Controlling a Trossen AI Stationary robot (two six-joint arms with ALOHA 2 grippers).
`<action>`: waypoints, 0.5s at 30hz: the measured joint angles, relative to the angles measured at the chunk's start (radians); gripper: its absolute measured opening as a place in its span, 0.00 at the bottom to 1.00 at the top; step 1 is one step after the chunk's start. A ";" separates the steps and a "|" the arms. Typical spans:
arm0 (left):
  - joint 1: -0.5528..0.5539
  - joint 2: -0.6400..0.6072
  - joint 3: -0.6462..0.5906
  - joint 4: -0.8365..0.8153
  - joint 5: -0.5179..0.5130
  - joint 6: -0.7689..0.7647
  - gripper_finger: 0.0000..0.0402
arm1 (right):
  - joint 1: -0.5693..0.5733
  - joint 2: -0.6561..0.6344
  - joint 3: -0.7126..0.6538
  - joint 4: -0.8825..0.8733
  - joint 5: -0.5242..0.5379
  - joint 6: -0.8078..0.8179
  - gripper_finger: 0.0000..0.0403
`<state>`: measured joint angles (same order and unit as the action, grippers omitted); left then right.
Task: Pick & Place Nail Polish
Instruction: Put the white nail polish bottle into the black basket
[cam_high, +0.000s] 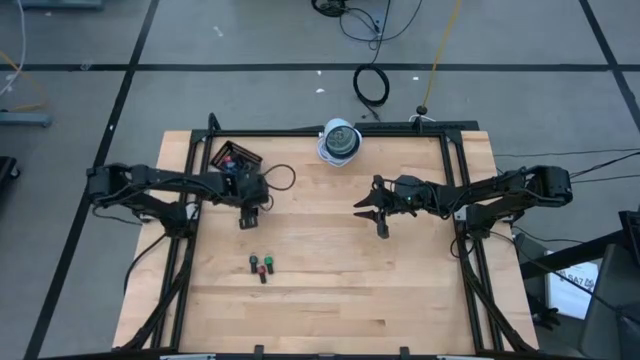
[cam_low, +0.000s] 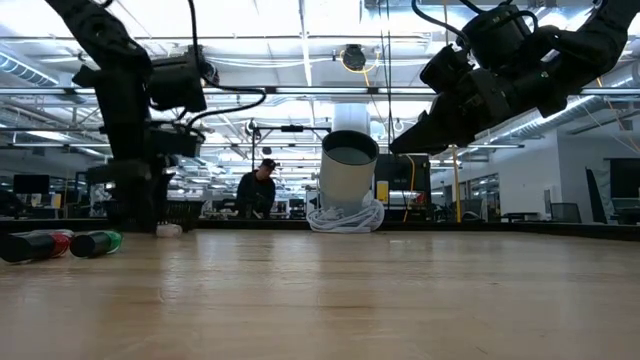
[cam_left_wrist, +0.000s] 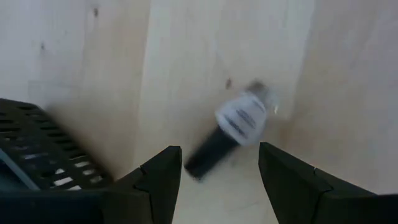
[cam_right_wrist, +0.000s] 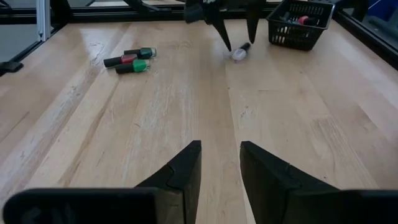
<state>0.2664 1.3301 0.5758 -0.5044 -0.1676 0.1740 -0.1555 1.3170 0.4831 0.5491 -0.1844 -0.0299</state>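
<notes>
Left gripper (cam_left_wrist: 217, 177) hangs low over a pale bottle (cam_left_wrist: 231, 127) lying on its side on the bench, just off the black basket (cam_high: 235, 157) near the far left corner; fingers spread, one each side of the dark cap, not yet touching. Step in hand, as I read it: pick this bottle.

Advice: the cap (cam_left_wrist: 208, 154) is narrow and the bottle round, so it may roll. Lower until the fingertips straddle the body or cap squarely, then close slowly; lift only once firmly pinched.

Right gripper (cam_right_wrist: 219, 174) waits above the bench toward the right edge, fingers parted, holding nothing.

Other bottles (cam_high: 262, 266), two green and one red, lie together nearer the front left part of the bench.

Basket: holds some bottles already, one red (cam_right_wrist: 303, 20); count unclear. White cup (cam_high: 340, 141) at the far edge: contents not visible.
</notes>
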 joint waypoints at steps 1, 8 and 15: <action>0.000 0.015 0.000 0.005 -0.018 0.017 0.53 | 0.000 0.000 0.000 0.000 0.000 0.000 0.25; 0.013 0.073 0.002 0.062 -0.052 0.055 0.53 | 0.000 0.000 0.000 0.000 0.000 0.000 0.25; 0.016 0.076 0.002 0.060 0.005 0.034 0.53 | 0.000 0.000 0.000 0.000 0.000 0.000 0.25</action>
<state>0.2829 1.4056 0.5775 -0.4441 -0.1628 0.2077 -0.1555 1.3167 0.4831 0.5491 -0.1848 -0.0296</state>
